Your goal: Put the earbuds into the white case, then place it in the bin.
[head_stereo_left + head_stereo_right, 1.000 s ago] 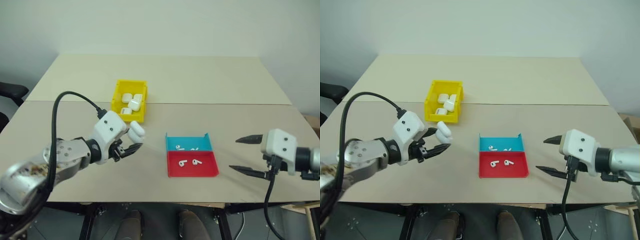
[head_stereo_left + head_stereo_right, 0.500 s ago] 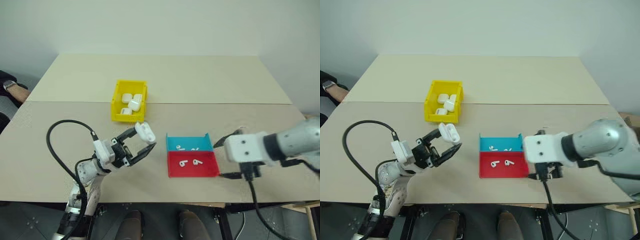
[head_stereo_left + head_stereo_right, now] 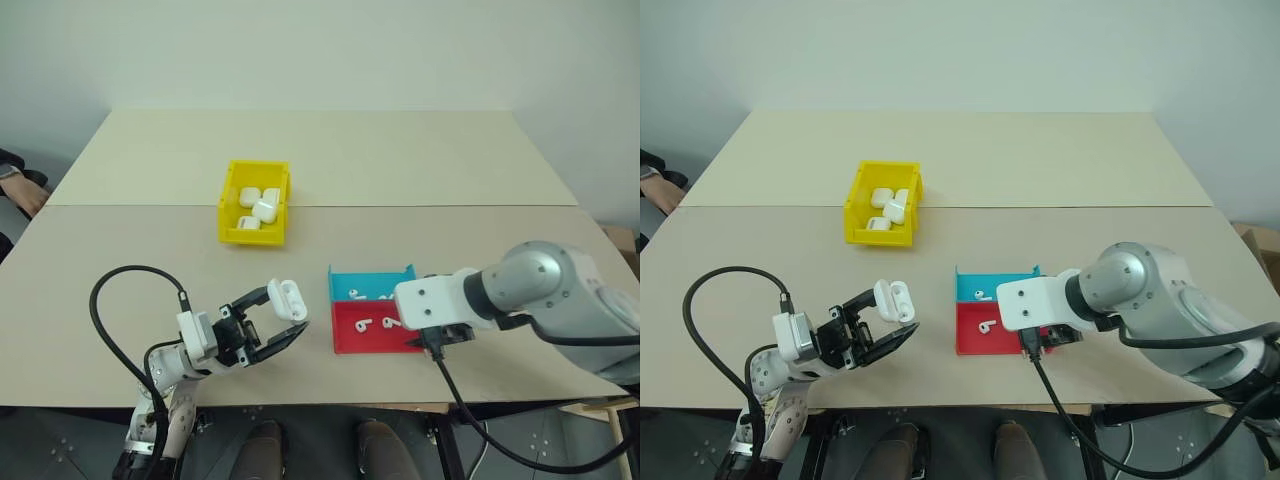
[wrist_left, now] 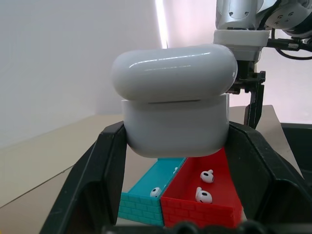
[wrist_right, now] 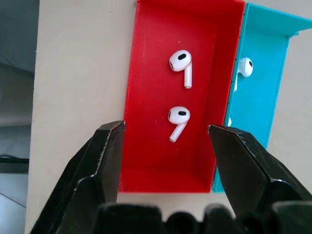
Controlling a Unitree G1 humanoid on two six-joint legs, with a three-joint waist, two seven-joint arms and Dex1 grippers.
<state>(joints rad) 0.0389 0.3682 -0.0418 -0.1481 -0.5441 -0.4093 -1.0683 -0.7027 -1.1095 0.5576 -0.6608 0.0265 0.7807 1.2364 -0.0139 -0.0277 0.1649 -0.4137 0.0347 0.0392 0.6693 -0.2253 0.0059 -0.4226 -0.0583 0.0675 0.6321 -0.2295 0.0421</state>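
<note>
Over the beige table (image 3: 400,170), my left gripper (image 4: 173,161) pinches the white case (image 4: 174,100) while my right gripper (image 5: 165,146), fingers spread, hovers above the earbuds (image 5: 178,117) in the red tray (image 5: 146,161).

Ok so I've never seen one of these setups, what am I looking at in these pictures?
It is a two-armed robot at a beige table. Two pictures come from cameras in its head, looking down; two come from cameras on its wrists. The left gripper is shut on a white case with its lid open. The right gripper hangs open over a red tray with two earbuds in it. Beside it sits a blue tray, also with earbuds. Farther back, a yellow bin holds more white cases.
</note>
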